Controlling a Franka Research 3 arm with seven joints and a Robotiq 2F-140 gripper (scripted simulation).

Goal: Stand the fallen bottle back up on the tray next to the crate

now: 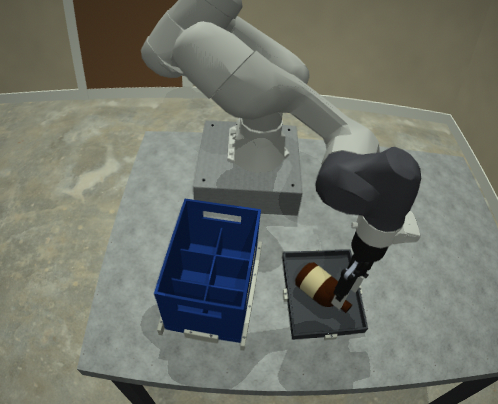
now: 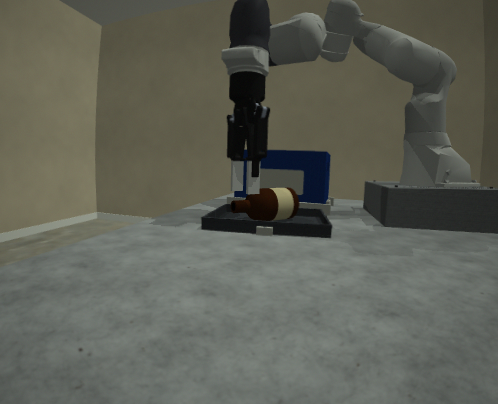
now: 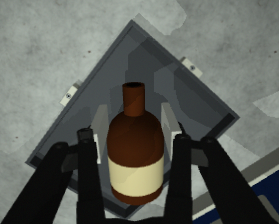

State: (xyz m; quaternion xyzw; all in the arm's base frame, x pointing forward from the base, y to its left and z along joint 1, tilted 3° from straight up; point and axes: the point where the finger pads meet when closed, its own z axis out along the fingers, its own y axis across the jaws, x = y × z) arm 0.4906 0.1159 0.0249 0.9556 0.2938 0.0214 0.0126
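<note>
A brown bottle (image 3: 135, 150) with a cream label band around its body lies on its side in a shallow dark grey tray (image 1: 300, 324), roughly diagonal to the tray's edges, its open neck toward the corner away from the crate. The tray sits on the table just beside a blue crate (image 1: 180, 260) with divided compartments, apparently not touching it.

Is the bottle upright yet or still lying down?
Lying down: the bottle rests on its side in the tray, neck sideways; the open gripper is above it.
</note>
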